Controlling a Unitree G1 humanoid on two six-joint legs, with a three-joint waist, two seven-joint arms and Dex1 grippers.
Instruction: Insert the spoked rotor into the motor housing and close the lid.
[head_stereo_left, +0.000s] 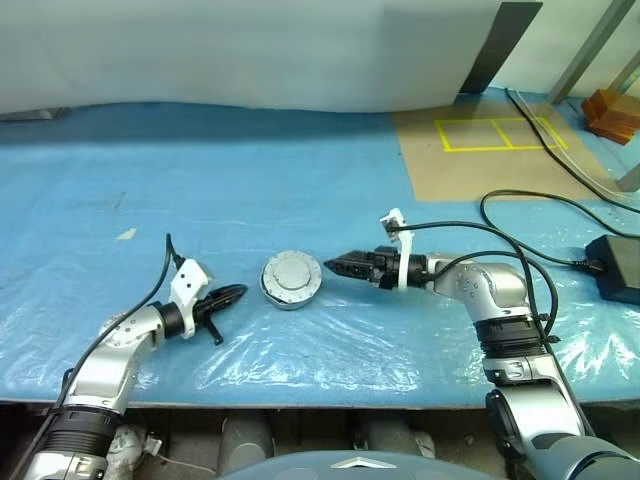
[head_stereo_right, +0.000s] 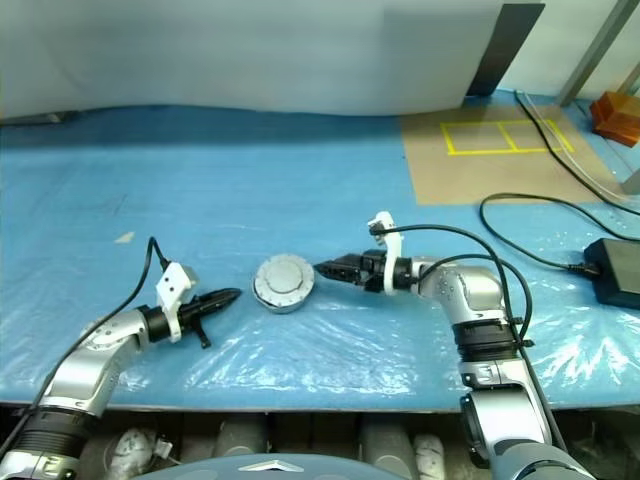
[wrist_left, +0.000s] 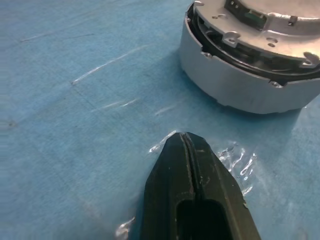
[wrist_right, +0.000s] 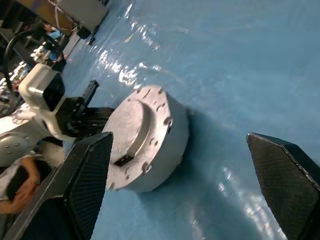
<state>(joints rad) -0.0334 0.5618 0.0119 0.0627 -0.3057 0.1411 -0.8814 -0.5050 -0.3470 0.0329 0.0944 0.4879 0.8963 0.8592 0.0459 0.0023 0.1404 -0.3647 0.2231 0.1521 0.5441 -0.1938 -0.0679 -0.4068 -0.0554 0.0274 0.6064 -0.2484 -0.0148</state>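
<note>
Motor housing (head_stereo_left: 291, 279), lid (wrist_right: 131, 134) not fully seated: heavy, rigid, slick metal; grip the side wall. Left gripper (head_stereo_left: 236, 293) jaws shut, empty; right gripper (head_stereo_left: 333, 264) jaws wide, empty.

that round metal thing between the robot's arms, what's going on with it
It is the motor housing with the lid on top but not fully seated, resting on the blue sheet with nothing gripping it. The left gripper sits shut just to one side, and the right gripper is open on the other side, pointing at it without touching. Judging by the gap under the lid, the assembly looks unfinished.
</note>
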